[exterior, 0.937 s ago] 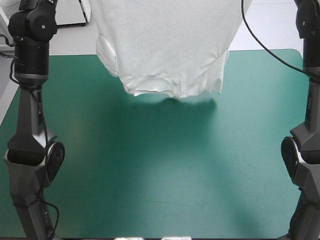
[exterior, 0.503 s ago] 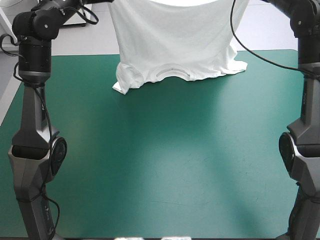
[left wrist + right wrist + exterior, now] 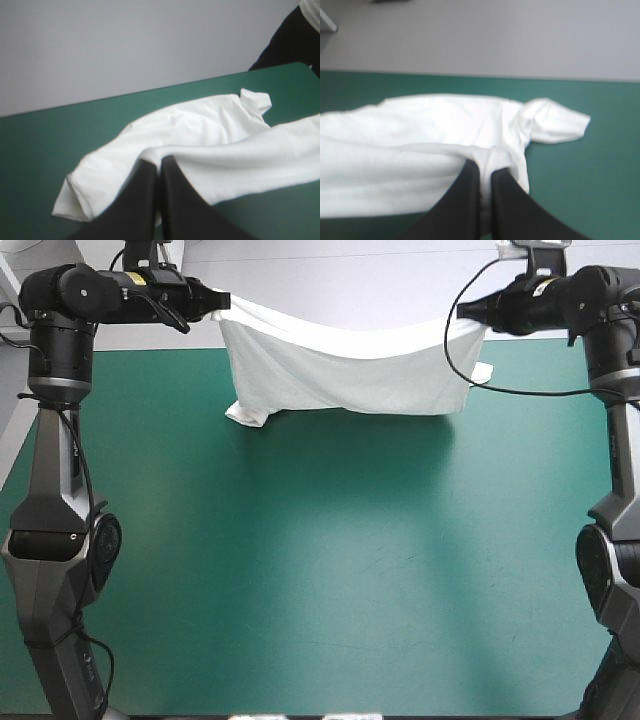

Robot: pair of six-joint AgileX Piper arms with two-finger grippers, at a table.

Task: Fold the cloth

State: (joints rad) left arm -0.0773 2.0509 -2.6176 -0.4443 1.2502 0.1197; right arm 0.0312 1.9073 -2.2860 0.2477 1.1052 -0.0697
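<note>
From where I sit the one thing in the way is the T-shirt [image 3: 345, 375]. It's strung like a curtain across the far side between the left gripper [image 3: 222, 302] and the right gripper [image 3: 462, 312], both pinched tight on it, with its lower part lying on the teal-green cover [image 3: 320, 570]. That gap is blocked from one gripper to the other, but nearer than the cloth I see bare cover side to side, so the middle and near part are wide open.
</note>
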